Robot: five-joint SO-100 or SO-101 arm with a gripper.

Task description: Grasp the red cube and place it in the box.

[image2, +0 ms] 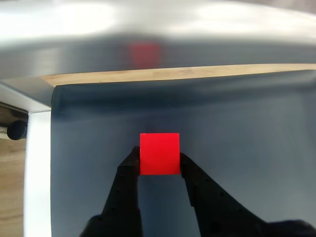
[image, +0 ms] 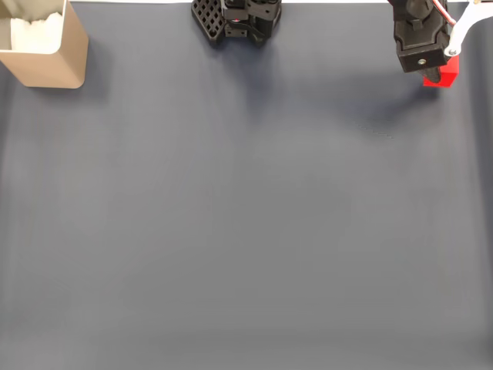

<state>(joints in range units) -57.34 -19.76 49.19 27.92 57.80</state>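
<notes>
The red cube (image: 442,75) lies at the far right top of the dark grey mat in the fixed view. My gripper (image: 436,69) stands directly over it, its black body covering part of the cube. In the wrist view the red cube (image2: 159,153) sits between the two black fingers (image2: 129,170), which press against its left and right sides, so my gripper (image2: 159,161) is shut on it. The box (image: 48,68), tan with white padding inside, stands at the top left corner of the fixed view, far from the cube.
The arm's black base (image: 237,19) sits at the top middle of the mat (image: 246,216). In the wrist view a wooden strip (image2: 173,74) and a glossy grey wall (image2: 158,34) rise just beyond the cube, and the mat's white border (image2: 38,168) runs along the left.
</notes>
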